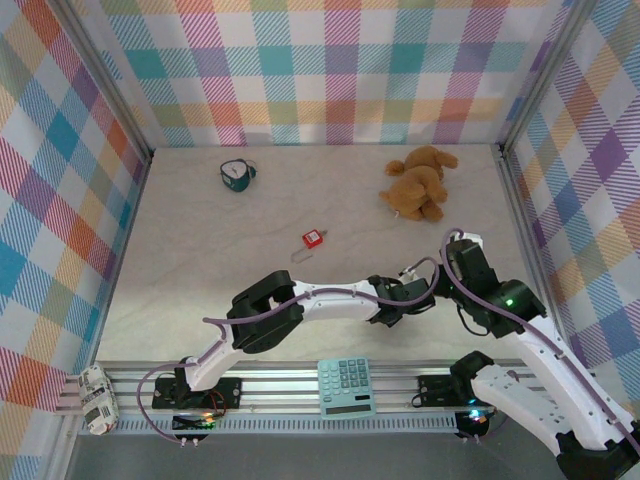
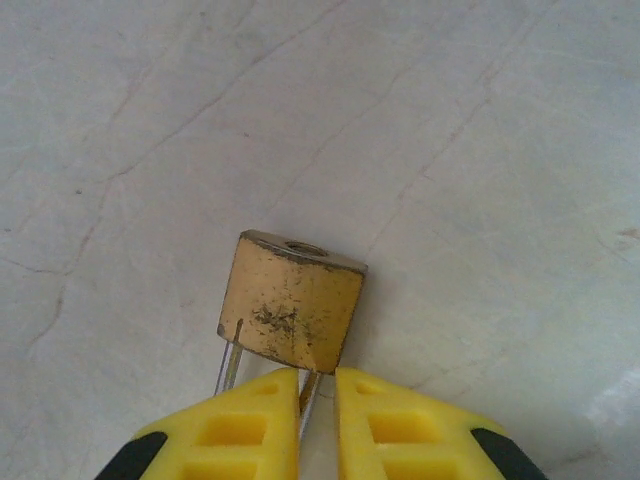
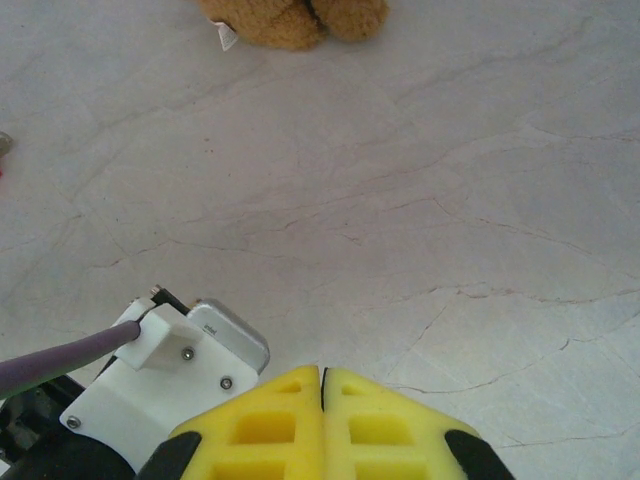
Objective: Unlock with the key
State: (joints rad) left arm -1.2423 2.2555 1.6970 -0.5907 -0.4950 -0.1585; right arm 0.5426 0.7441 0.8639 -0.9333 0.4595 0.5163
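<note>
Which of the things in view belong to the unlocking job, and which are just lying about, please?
Job: brass padlock, its shackle in the jaws of the left gripper; probable key, a thin sliver by the red padlock.
Lying about: red padlock, teddy bear, calculator, small teal object.

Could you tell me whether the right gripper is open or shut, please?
Shut: the right gripper has its yellow fingers pressed together, nothing between them.

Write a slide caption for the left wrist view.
Left gripper closing on the brass padlock's shackle.
</note>
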